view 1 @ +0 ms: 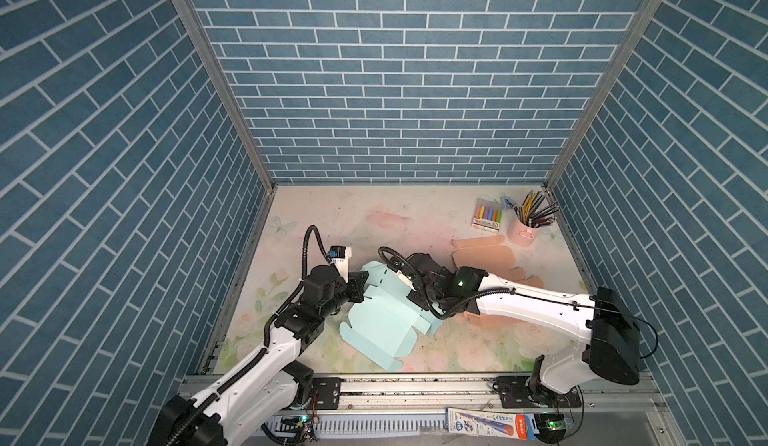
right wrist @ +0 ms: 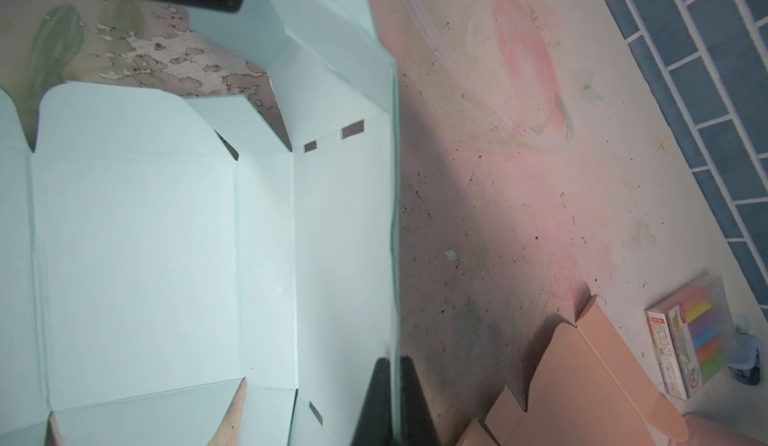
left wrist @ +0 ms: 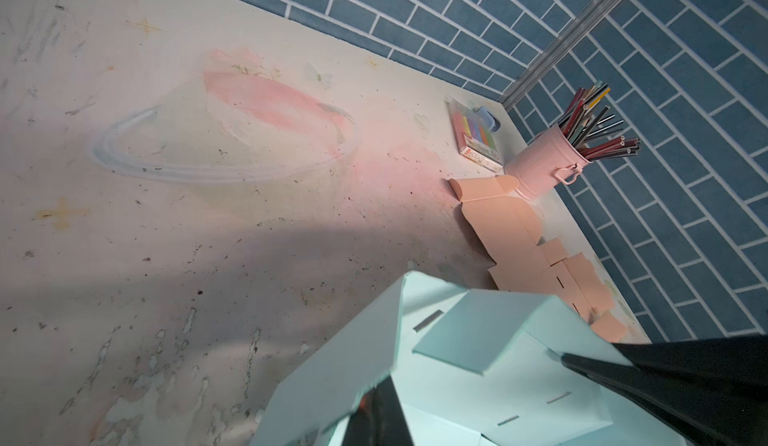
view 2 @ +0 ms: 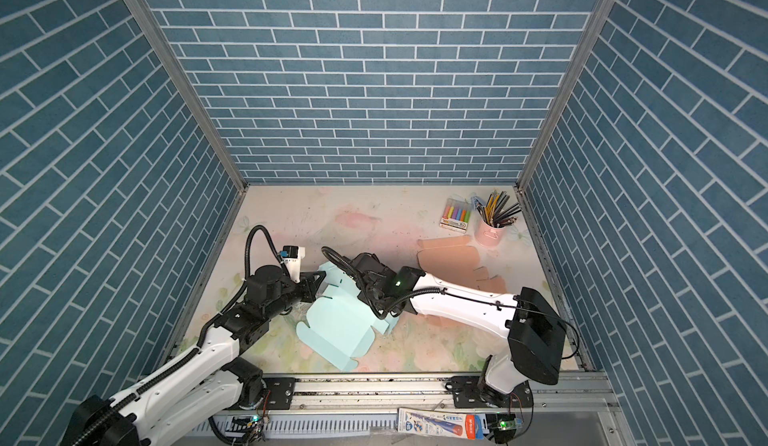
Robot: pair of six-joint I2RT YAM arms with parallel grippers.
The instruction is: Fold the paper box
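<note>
A pale mint paper box [view 1: 382,332] [view 2: 336,332] lies partly unfolded in the middle of the table. Its far panels are raised, and slots show in them [left wrist: 478,340] [right wrist: 137,257]. My left gripper [view 1: 362,277] [view 2: 319,277] is at the box's far left corner, shut on a raised flap that covers its fingers [left wrist: 380,412]. My right gripper [view 1: 401,275] [view 2: 353,275] comes in from the right and is shut on the upper edge of the raised far panel. In the right wrist view that edge runs between its two dark fingers [right wrist: 392,402].
Flat peach box blanks [view 1: 482,253] lie right of the mint box, partly under my right arm. A pink cup of pencils [view 1: 525,230] and a pack of coloured chalk [view 1: 487,215] stand in the back right corner. Blue brick walls close in three sides.
</note>
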